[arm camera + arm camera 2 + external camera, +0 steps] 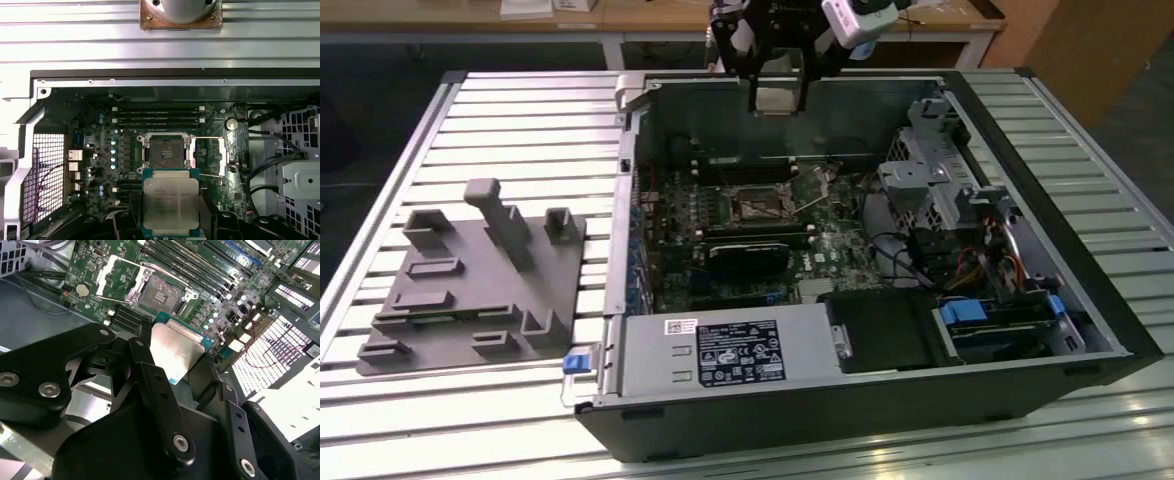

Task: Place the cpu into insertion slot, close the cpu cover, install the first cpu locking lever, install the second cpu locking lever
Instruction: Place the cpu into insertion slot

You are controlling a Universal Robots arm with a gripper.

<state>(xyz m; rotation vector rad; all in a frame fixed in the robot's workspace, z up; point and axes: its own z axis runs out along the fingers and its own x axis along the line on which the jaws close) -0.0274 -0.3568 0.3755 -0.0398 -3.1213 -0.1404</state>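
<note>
My gripper (774,92) hangs over the far edge of the open computer case, shut on the cpu (774,97). In both wrist views the cpu (170,206) (176,351) shows its silvery face, clamped at two opposite edges by black fingers (125,222) (145,365). It is held in the air, apart from the board. The insertion slot (165,151) (159,292) (757,207) lies bare on the green board. The cpu cover (212,156) (112,276) is swung open beside the slot. A thin lever (817,200) stands up from the slot's edge.
Long memory slots (157,117) run beside the insertion slot. A black card (750,255) and the grey power supply box (707,352) lie nearer the case's front. A metal drive cage (941,170) with cables stands at the exterior view's right. A grey fixture plate (474,290) sits outside the case.
</note>
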